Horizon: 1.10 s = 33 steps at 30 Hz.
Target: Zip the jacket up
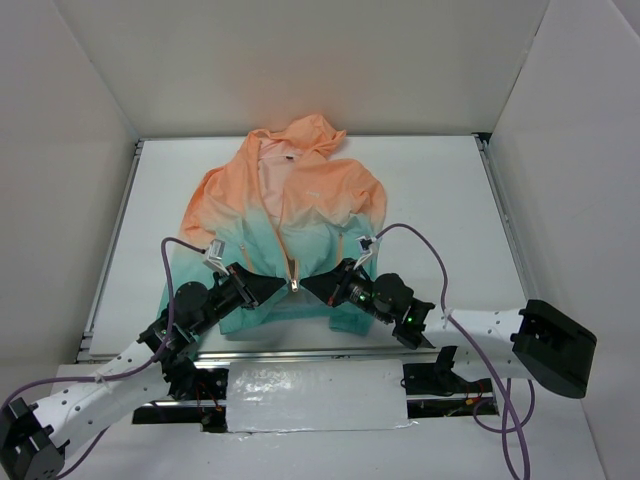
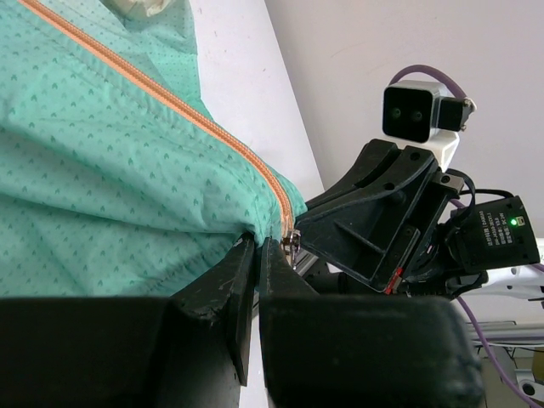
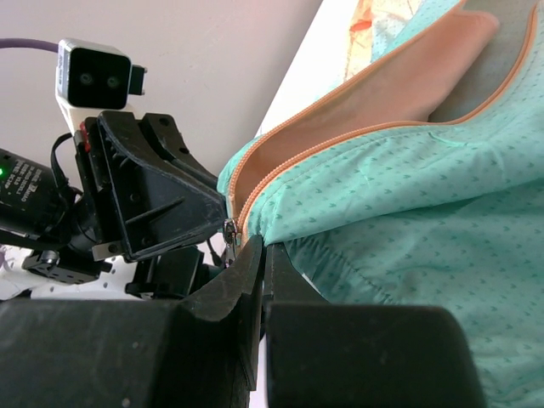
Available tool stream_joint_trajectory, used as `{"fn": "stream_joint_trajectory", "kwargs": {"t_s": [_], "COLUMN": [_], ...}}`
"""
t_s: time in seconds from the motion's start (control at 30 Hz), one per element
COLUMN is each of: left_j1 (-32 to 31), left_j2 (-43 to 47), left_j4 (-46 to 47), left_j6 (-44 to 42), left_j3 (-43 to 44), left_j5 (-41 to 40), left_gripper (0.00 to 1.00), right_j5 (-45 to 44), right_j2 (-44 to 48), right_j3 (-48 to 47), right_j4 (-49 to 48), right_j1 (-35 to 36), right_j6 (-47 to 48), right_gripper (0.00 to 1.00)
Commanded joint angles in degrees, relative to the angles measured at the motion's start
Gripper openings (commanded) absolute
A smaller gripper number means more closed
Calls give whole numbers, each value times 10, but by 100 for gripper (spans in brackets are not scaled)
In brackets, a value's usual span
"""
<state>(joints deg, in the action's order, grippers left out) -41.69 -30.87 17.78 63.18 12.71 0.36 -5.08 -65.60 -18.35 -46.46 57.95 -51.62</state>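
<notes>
Left gripper (image 2: pixel 257 245) and right gripper (image 3: pixel 262 245) are clamped onto the near teal hem of the jacket (image 1: pixel 310 195), either side of the zipper slider (image 1: pixel 296 286).

Robot lab test cell.
A white table (image 1: pixel 430 200) boxed in by plain white panels (image 1: pixel 300 60), metal rails (image 1: pixel 110 250) along its edges, robot arms (image 1: pixel 490 335) bolted on, purple cables (image 1: pixel 405 227) trailing.
</notes>
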Motion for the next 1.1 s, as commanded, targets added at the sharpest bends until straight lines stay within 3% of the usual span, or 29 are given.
{"fn": "stream_joint_trajectory", "kwargs": {"t_s": [0.0, 1.07], "left_j1": [2, 2], "left_j2": [5, -1], "left_j4": [38, 37], "left_j6": [0, 5], "left_j3": [2, -1], "left_j5": [10, 10], "left_gripper": [0, 0], "right_j5": [3, 12], "right_j2": [-4, -13], "right_j3": [-20, -34], "right_j4": [-48, -58], "right_j1": [-6, -15], "right_j6": [-1, 5], "right_gripper": [0, 0]}}
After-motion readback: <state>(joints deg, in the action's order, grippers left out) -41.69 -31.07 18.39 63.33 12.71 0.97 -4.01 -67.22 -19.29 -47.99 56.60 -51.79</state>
